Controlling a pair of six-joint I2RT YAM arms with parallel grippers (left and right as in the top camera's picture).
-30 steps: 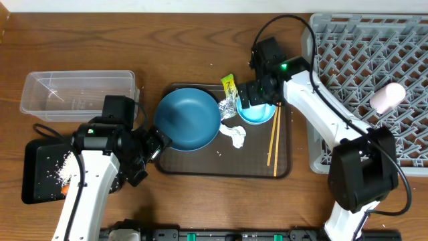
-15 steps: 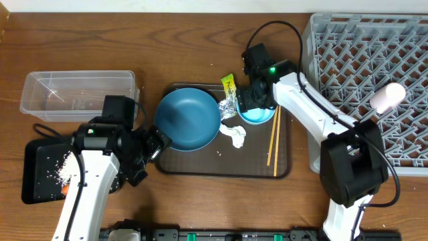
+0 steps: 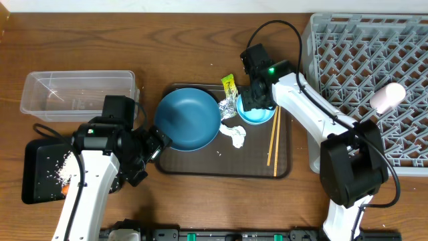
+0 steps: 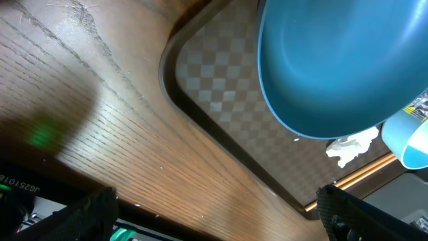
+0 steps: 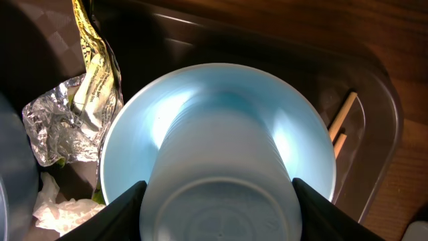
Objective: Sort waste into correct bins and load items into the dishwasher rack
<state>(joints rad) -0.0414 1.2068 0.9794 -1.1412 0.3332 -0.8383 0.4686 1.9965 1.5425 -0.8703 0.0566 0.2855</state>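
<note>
Light-blue cup (image 5: 215,127) now pinched by right claw (image 5: 217,193), previously wide.

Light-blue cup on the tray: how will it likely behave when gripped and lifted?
The cup looks like thin plastic with faint ribbing, so it is probably light and may flex under a squeeze. Its smooth tapered wall could slip between the right gripper's fingers.

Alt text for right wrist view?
A light-blue cup fills the frame, flanked by the dark fingers of the right end effector. Crumpled silver foil, a yellow-green wrapper and white tissue lie to its left, chopsticks to its right.
</note>
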